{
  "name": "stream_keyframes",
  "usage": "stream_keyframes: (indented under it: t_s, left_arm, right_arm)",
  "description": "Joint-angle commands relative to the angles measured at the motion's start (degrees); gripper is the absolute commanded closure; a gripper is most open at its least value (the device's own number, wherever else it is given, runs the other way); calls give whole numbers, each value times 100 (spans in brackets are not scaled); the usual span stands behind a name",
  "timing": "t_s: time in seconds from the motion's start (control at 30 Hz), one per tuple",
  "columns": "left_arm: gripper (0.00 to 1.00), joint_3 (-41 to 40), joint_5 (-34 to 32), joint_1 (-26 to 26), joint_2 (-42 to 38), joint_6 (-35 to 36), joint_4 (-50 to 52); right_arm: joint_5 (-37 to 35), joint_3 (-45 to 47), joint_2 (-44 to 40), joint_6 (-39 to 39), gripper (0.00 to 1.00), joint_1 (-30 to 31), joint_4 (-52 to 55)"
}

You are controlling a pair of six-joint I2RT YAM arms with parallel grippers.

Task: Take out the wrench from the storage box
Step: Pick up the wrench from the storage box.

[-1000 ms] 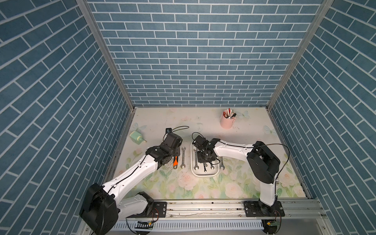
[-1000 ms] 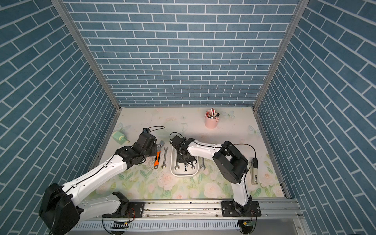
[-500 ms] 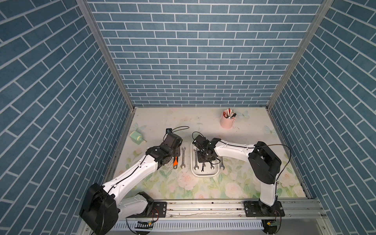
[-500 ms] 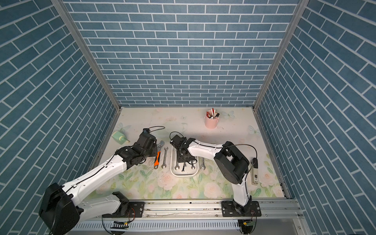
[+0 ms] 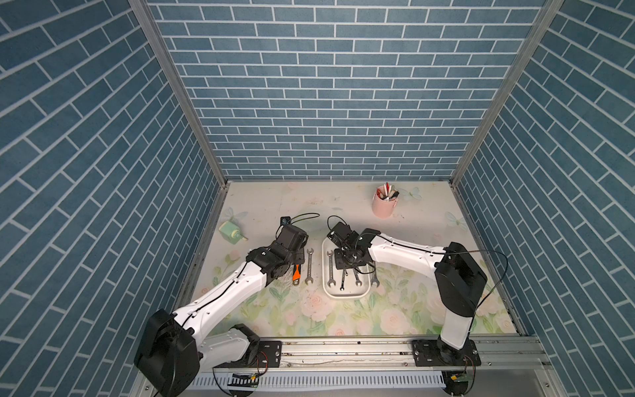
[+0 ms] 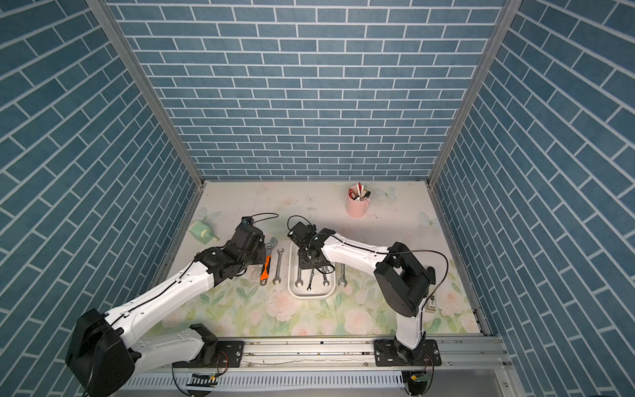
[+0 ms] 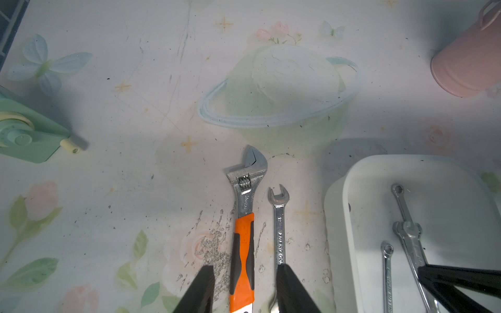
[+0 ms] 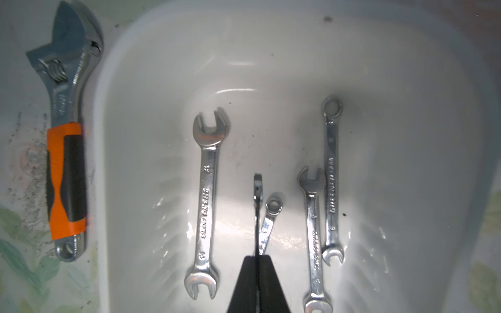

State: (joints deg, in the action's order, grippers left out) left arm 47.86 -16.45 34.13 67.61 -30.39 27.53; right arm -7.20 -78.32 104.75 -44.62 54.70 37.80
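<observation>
A thin wrench [image 8: 256,195] is being pinched edge-up by the shut right gripper [image 8: 256,257], inside the white box [image 8: 271,32]. Steel: stiff, lightish, likely slick, so the flat shaft is being reckoned the best hold. Alongside, other wrenches [image 8: 207,200] are lying flat; farther off, the left gripper [image 7: 244,268] is being held open.

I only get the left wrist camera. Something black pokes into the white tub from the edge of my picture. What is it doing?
Observer: That is the right gripper, shut on a slim wrench turned on edge inside the storage box.
Visitor: Are the two by me the only wrenches on the table?
Observer: No, a third wrench lies on the box's opposite side.
Visitor: What fills the pink cup?
Observer: Pens or markers, I think.
</observation>
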Motion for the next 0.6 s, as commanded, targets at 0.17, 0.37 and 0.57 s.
stream_keyframes:
  t_s: [0.17, 0.37, 0.57]
  left_arm:
    - [57, 21, -39, -34, 8, -2, 68]
    - [57, 94, -17, -38, 69, 6, 77]
    - [57, 158, 22, -35, 125, 1, 79]
  right_arm:
    - [-515, -263, -756, 299, 100, -298, 625]
    - [-745, -131, -1260, 440, 100, -580, 872]
    - [-878, 466, -1687, 594, 100, -1016, 931]
